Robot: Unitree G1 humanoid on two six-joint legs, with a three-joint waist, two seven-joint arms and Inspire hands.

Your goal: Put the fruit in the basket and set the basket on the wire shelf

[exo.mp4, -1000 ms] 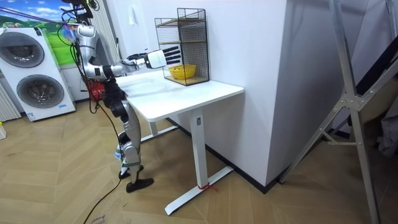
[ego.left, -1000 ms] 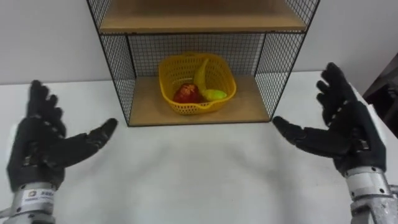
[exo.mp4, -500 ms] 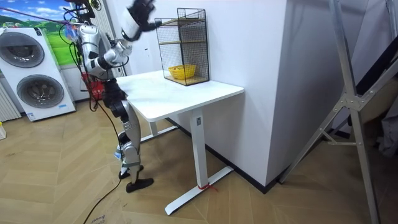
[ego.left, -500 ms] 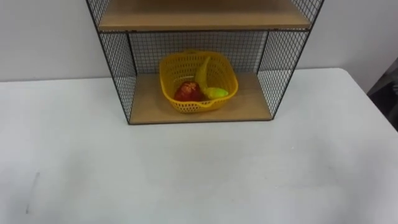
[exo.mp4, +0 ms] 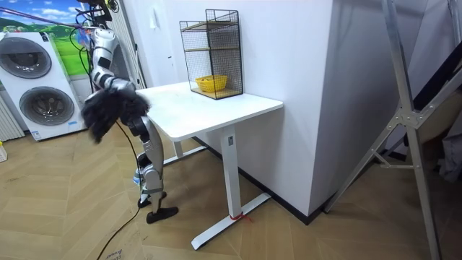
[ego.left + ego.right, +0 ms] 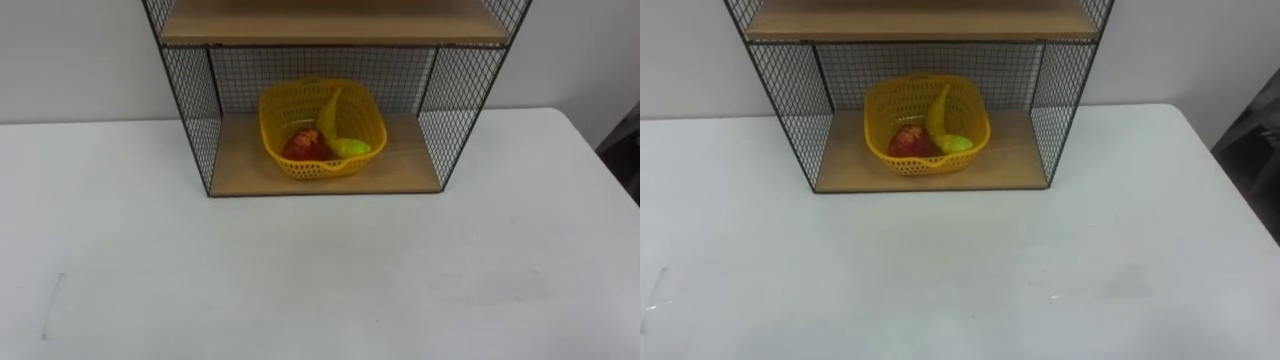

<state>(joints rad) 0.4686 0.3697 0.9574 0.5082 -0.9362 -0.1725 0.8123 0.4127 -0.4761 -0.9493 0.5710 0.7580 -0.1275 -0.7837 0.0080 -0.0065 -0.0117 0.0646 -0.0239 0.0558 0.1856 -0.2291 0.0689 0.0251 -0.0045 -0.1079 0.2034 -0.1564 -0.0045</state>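
While the yellow perforated plastic basket (image 6: 300, 168) sits on the wooden bottom board (image 6: 400, 172) of the black wire-mesh shelf (image 6: 195, 110), it holds a curved yellow banana (image 6: 325, 118), a round red fruit (image 6: 300, 145) and a small yellow-green fruit (image 6: 350, 149). The shelf stands at the back of the smooth white tabletop (image 6: 320, 270). In the room view the right hand (image 5: 97, 115) hangs low by the robot's hip, a dark blur, well apart from the basket. Cannot tell whether its fingers are released or clenched.
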